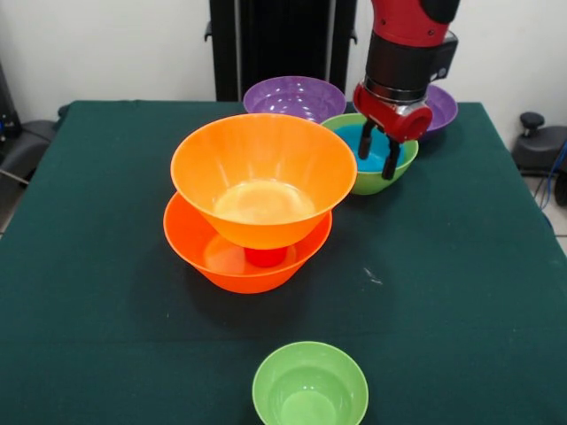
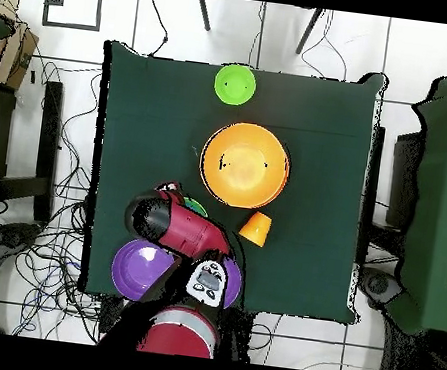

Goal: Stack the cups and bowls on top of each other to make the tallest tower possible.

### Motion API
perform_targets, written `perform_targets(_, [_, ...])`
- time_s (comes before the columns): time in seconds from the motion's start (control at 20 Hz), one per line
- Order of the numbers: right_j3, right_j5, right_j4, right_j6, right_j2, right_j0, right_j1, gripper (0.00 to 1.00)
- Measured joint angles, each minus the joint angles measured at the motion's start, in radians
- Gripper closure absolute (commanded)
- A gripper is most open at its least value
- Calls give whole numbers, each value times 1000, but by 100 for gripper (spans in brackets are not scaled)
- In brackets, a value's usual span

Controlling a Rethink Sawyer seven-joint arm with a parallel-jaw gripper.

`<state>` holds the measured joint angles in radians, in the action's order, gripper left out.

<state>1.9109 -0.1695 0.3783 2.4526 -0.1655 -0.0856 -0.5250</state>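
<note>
The tower stands mid-table: a large orange bowl (image 1: pixel 226 266) at the base, a red cup (image 1: pixel 266 257) inside it, and a second large orange bowl (image 1: pixel 263 177) (image 2: pixel 245 164) resting on top. Behind it to the right, a medium green bowl (image 1: pixel 368 181) holds a blue bowl (image 1: pixel 354 137). My gripper (image 1: pixel 377 152) hangs open with one fingertip over the blue bowl and the other in front of the green bowl's near rim. An orange cup (image 2: pixel 255 228) shows only in the overhead view, beside the tower. A small green bowl (image 1: pixel 310 385) (image 2: pixel 235 84) sits alone at the front edge.
Two purple bowls lie at the back, one (image 1: pixel 294 96) (image 2: pixel 142 269) behind the tower and one (image 1: pixel 440 108) partly hidden by the red arm (image 2: pixel 178 223). A dark green cloth (image 1: pixel 461 292) covers the table.
</note>
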Motion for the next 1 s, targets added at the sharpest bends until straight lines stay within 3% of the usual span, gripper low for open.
perform_targets(1.0, [0,29,0,0,5,-5,37,0])
